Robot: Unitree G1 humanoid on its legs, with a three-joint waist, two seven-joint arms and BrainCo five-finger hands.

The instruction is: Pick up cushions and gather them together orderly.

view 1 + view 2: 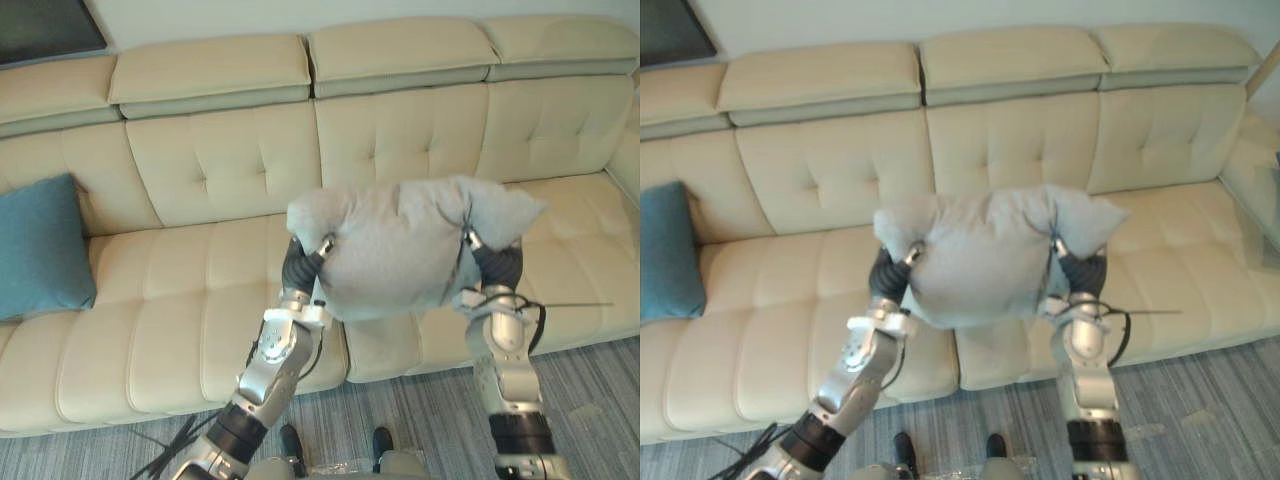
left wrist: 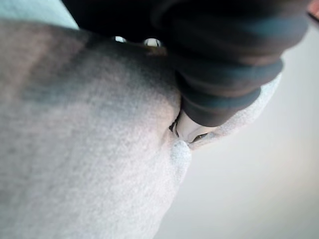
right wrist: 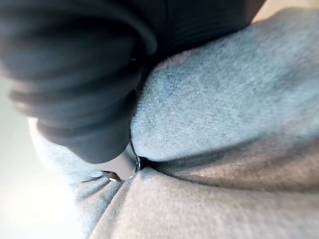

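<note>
A light grey cushion (image 1: 400,245) hangs in the air in front of the cream sofa (image 1: 180,320), held between both hands. My left hand (image 1: 300,265) grips its left edge, with the thumb on the front and the fingers behind. My right hand (image 1: 497,265) grips the right edge the same way. The cushion's top corners stick out past both hands. In the left wrist view a silver thumb (image 2: 187,130) digs into the grey fabric (image 2: 75,149). The right wrist view has the dark cover (image 3: 75,89) pressed into the cushion (image 3: 224,124). A blue cushion (image 1: 40,245) leans upright at the sofa's far left.
The sofa's seat runs wide between the blue cushion and the held one, and on to the right corner (image 1: 600,260). Grey carpet (image 1: 590,400) lies in front of the sofa. A dark frame (image 1: 45,28) hangs on the wall at the upper left.
</note>
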